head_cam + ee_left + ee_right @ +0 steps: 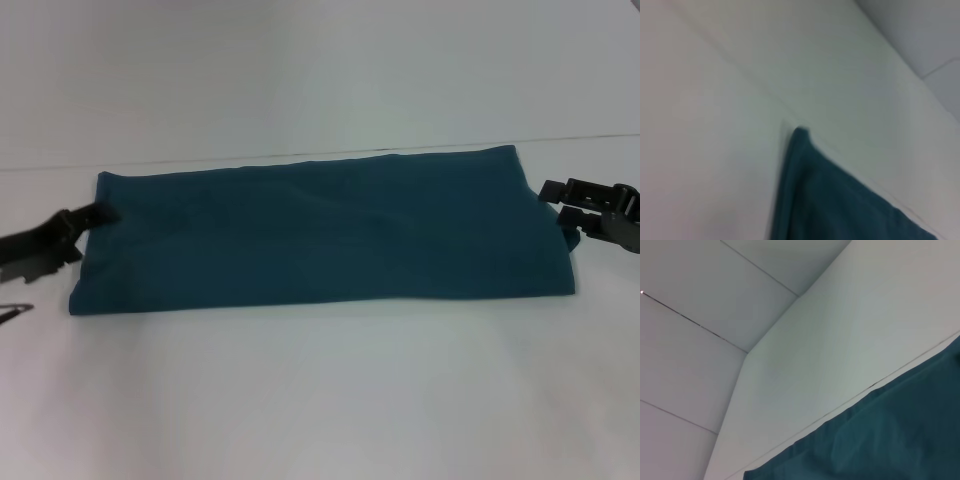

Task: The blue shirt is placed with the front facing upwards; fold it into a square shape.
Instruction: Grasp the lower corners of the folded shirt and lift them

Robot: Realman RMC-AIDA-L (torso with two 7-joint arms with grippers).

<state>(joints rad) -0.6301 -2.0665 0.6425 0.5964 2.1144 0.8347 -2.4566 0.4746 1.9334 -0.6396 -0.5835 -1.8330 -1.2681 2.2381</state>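
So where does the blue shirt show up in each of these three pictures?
Head view: the blue shirt lies folded in a long band across the middle of the white table.
Left wrist view: one corner, lower right.
Right wrist view: an edge, lower right.
Shared landmark: the table's pale top beside the cloth.

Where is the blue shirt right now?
In the head view, the blue shirt lies folded into a wide band across the middle of the white table, between the left hand and the right hand.

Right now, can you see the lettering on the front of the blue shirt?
No. In the head view the blue shirt lies folded into a long plain band with no letters showing.
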